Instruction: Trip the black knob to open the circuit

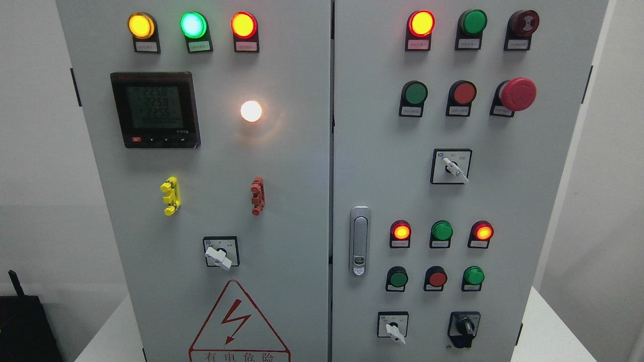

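The black knob (465, 328) sits at the lower right of the right cabinet door (528, 201), inside a black square plate. Its handle points roughly straight down. To its left is a white rotary switch (393, 328) on the same row. Neither of my hands shows anywhere in the head view.
The grey two-door control cabinet fills the view. Lit indicator lamps (421, 23), push buttons (416, 93), a red emergency stop mushroom (517, 94), a door latch (359, 241), a digital meter (155, 109) and further white rotary switches (220, 255) stand out from it. A black box (25, 327) sits at lower left.
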Motion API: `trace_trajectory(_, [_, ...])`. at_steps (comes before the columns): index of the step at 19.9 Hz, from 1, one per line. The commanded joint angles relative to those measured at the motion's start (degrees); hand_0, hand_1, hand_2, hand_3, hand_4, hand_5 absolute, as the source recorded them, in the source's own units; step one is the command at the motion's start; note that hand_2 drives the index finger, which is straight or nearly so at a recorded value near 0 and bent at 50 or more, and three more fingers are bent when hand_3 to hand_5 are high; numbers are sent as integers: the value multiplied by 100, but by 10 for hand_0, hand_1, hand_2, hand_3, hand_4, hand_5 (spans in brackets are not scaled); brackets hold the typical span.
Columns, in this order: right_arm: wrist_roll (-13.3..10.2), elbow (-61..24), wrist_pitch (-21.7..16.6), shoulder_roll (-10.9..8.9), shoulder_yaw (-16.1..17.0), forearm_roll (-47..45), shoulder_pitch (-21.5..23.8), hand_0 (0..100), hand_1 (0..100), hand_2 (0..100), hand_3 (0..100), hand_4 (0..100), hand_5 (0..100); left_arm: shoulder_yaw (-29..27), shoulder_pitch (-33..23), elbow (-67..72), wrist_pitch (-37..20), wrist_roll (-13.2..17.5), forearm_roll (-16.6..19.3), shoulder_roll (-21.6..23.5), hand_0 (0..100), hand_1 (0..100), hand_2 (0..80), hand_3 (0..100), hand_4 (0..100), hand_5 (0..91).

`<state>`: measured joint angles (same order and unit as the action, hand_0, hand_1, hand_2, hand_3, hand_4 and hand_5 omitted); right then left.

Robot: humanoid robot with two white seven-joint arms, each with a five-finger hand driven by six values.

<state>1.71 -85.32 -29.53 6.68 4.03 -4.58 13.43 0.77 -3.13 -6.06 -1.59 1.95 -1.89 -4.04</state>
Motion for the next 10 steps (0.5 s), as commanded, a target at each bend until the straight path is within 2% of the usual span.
trace_trajectory(1, [-13,-300,53,17,-16,-17,-112,1000,876,0,1000,978,970,-7,14,-1,-8,-1,-13,-9,120,389,0,0,0,0])
trace_trajectory(10, [-13,-827,554,17,-34,-17,-279,1000,882,0,1000,985,974,-7,23,-1,-8,-1,-13,-9,120,389,0,0,0,0])
